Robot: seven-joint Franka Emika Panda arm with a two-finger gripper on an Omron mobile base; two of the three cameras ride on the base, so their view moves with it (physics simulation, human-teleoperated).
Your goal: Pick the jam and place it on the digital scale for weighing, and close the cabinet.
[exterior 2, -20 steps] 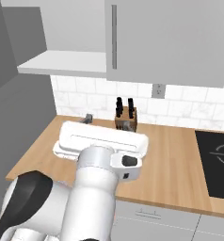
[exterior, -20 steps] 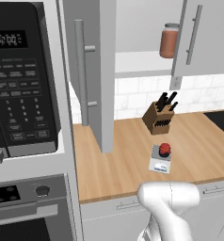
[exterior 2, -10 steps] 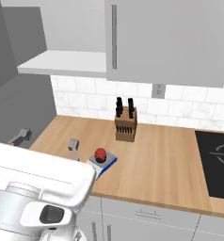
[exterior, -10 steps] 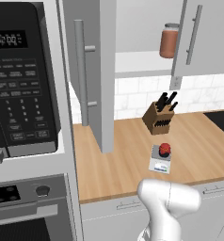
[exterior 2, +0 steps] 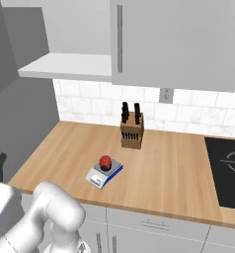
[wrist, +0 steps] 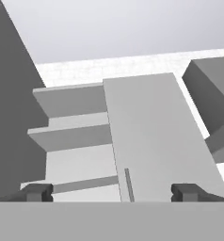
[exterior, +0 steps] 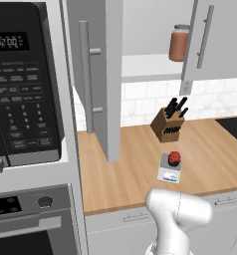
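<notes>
1. sitting on the digital scale on the counter, the jam looks placed; a small rigid jar, likely light and smooth, best gripped around its sides.
2. your end effector stands wide, holding nothing.
3. the cabinet door hangs open; it should swing stiffly, so push its flat face near the handle.
4. its shelf holds a brownish jar.

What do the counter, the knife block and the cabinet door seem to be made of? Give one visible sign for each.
Counter: probably wood, matte, with pale brown plank grain.
Knife block: likely wood, a darker brown colour, with dark handles sticking out.
Cabinet door: perhaps painted board or laminate, flat plain grey with no grain; its bar handle looks like metal.
</notes>
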